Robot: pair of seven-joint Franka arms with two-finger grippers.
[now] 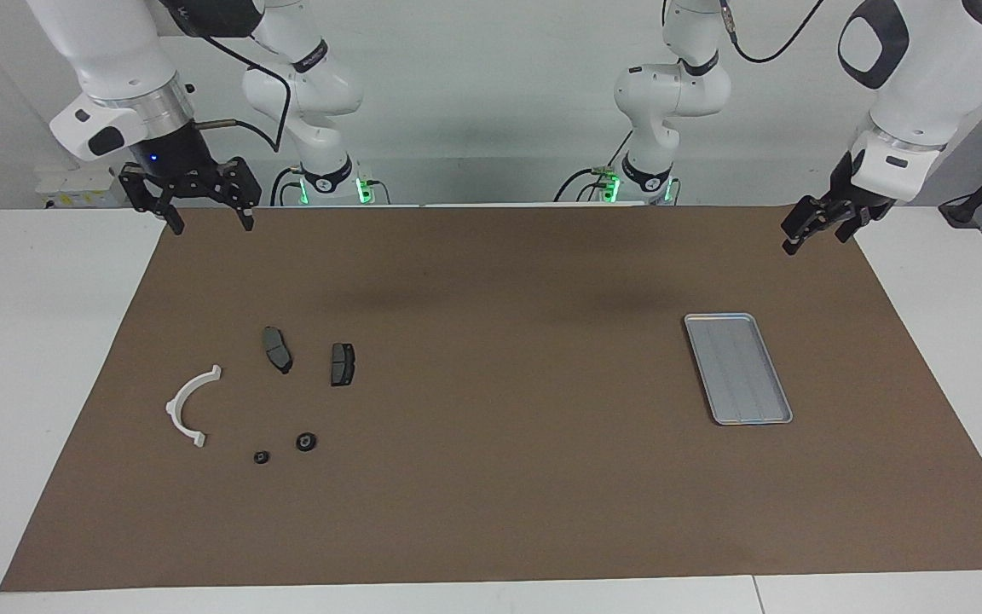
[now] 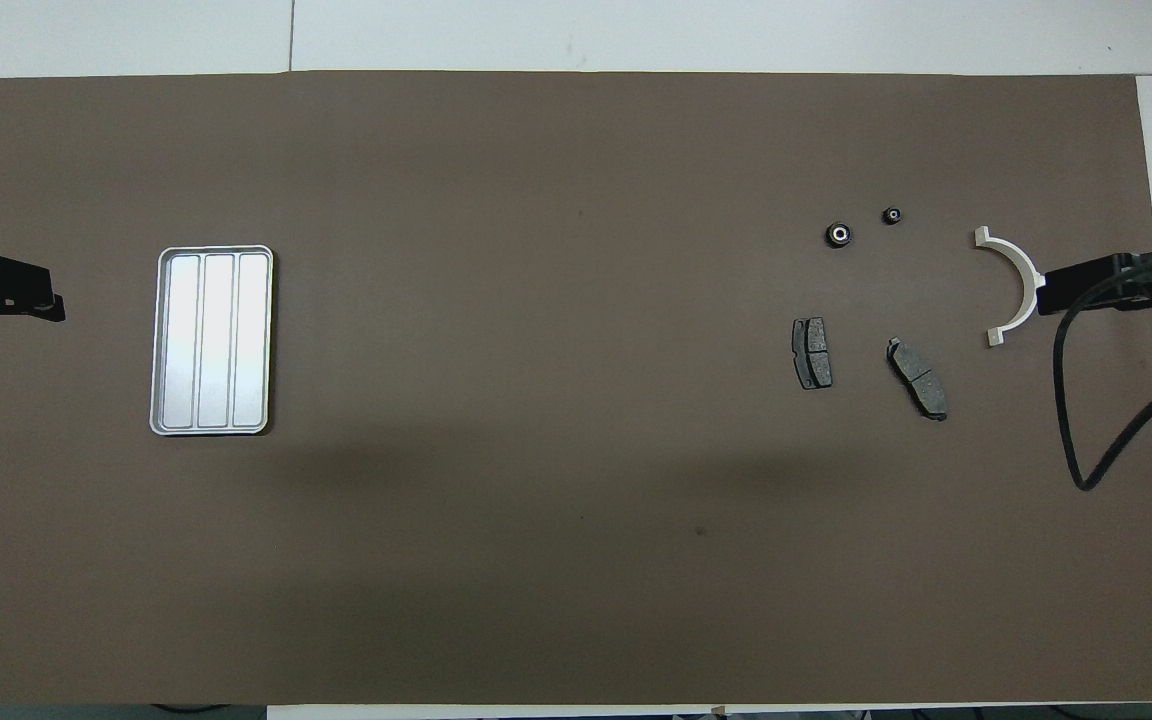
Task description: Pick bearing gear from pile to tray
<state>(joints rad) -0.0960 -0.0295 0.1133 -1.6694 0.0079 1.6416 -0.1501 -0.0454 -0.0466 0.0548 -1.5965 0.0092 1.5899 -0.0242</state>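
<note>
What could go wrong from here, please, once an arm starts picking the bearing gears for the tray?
1. The two bearing gears are tiny, so an open right tool may miss them.
2. The white bracket lies beside them and could get bumped.
3. The tray lies toward the left arm's end, so carrying risks a drop.

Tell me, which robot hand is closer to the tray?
Left. The left gripper hangs open over the mat's edge at the tray's end of the table. The right gripper, also open, hangs at the other end, by the pile.
</note>
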